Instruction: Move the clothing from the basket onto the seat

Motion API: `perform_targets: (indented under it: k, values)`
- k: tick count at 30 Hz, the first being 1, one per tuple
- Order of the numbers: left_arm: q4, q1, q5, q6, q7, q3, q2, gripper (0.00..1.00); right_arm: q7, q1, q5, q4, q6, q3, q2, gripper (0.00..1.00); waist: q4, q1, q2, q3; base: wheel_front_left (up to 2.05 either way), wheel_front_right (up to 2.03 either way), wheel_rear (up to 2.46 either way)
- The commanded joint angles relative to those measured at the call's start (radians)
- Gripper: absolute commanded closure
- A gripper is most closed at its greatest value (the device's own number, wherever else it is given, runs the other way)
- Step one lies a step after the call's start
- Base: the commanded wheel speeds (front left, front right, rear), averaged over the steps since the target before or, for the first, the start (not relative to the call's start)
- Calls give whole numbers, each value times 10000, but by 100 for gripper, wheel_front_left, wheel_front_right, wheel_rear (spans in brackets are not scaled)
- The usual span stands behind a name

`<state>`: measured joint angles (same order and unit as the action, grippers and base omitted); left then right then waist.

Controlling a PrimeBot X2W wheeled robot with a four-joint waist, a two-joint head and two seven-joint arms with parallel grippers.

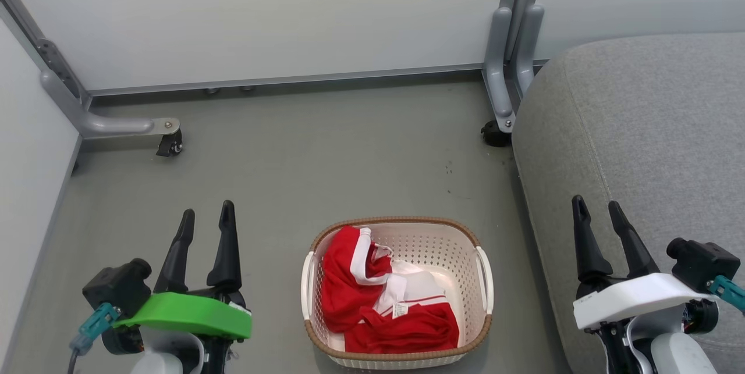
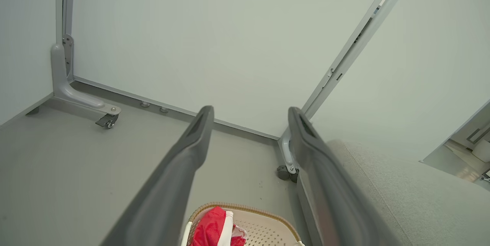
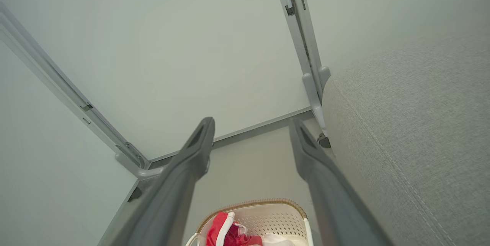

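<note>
Head view: the left gripper [image 1: 208, 209] has its fingers spread with nothing between them and hangs well to the left of the basket [image 1: 401, 220]. The right gripper [image 1: 596, 202] is likewise spread and empty, well to the basket's right. The clothing [image 1: 372, 298] lies bunched inside the basket, crowding its left and near parts, while its far right corner is bare. The seat [image 1: 640, 129] rises just to the right of the basket. The step in hand looks like the first reach. A good descent comes from straight above the basket, the fingers straddling the raised red fold at its left side, clear of the perforated wall.

Left wrist view: the left gripper [image 2: 250, 110] aims past the basket's [image 2: 264, 211] far rim at the floor [image 2: 76, 169], so it probably needs to tip down and swing towards the basket before closing.

Right wrist view: the right gripper [image 3: 252, 121] also points beyond the basket's [image 3: 268, 202] far rim, with the seat [image 3: 413, 123] to the basket's right. Whichever arm grasps, lifting well above the rim before crossing to the right should stop trailing cloth snagging and dragging the basket. The red pieces look tangled and may rise together.
</note>
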<state>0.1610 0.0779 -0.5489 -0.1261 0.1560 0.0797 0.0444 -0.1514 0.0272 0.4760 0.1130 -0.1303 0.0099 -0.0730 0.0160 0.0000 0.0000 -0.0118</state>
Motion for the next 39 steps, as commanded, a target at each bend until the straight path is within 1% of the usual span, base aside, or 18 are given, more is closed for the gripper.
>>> perform_targets:
  k: [1,22,39]
  values:
    - [-40,16,352,39,102,65,68,0,-78,5,-298,-86,-4,18,-10,0,4,0,0,4,0,0,0]
    - [439,-29,2248,270,580,447,77,0,-257,-208,-2104,-101,-5,195,86,0,81,0,0,-14,0,0,0]
    - [684,-33,3303,387,904,657,83,0,-396,-305,-3148,-101,-5,243,158,0,92,0,0,-68,0,0,0]
